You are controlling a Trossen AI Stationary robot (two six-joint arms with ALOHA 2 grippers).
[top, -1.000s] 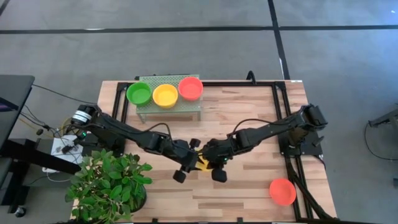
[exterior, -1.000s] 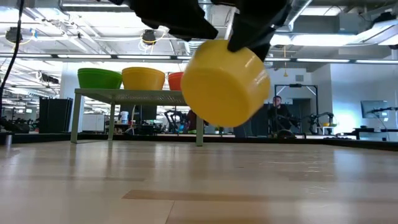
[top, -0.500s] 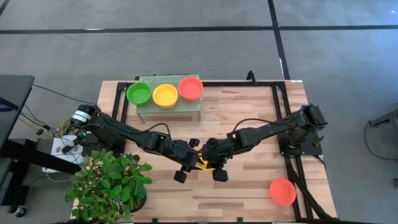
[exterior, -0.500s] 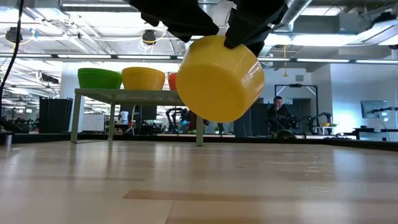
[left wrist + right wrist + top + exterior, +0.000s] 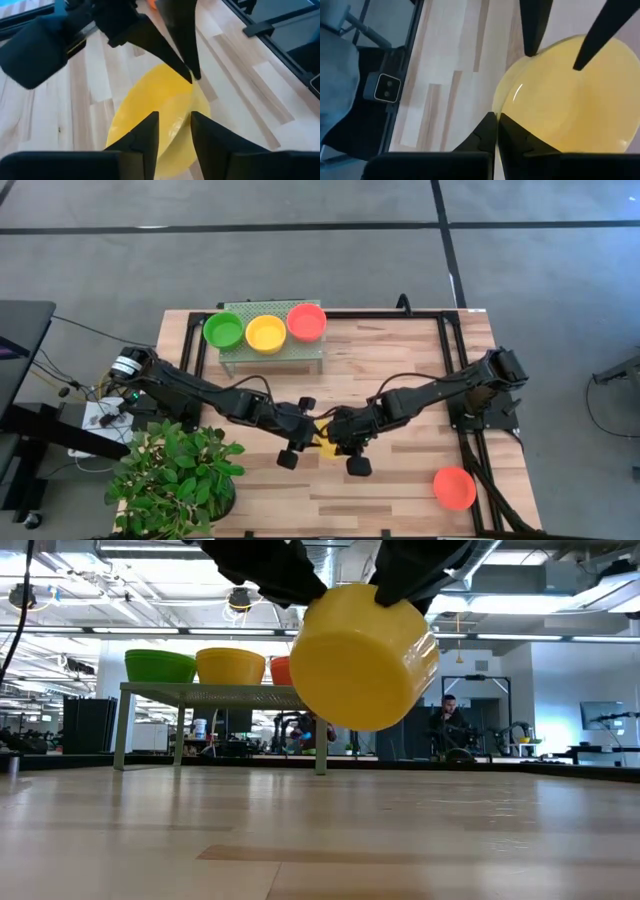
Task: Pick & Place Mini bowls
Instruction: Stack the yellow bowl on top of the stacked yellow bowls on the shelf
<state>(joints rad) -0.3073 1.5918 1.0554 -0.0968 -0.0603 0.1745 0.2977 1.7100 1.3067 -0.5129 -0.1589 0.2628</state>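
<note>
A yellow mini bowl hangs tilted in the air over the middle of the table; it also shows in the high view. My right gripper is shut on its rim. My left gripper is on the opposite side and slightly open. Its fingers stand on either side of the near rim; I cannot tell whether they touch it. A green, a yellow and a red-orange bowl stand by their bases on the pale green mesh rack. Another red-orange bowl rests on the table near its right front corner. My right gripper pinches the yellow bowl's rim between its two fingers, one inside the bowl and one outside. The fingers come from the table's right, slanting down. The bowl is lifted clear of the table and tilted, its base turned toward the near edge.
A potted plant stands at the table's near left corner. Black rails frame the wooden top. The mesh rack stands on legs at the far left. Bare wood lies under the held bowl and toward the near edge.
The yellow bowl has risen slightly and tipped about in the air, staying clear of the table. My left gripper has shifted a little toward the table's left.
</note>
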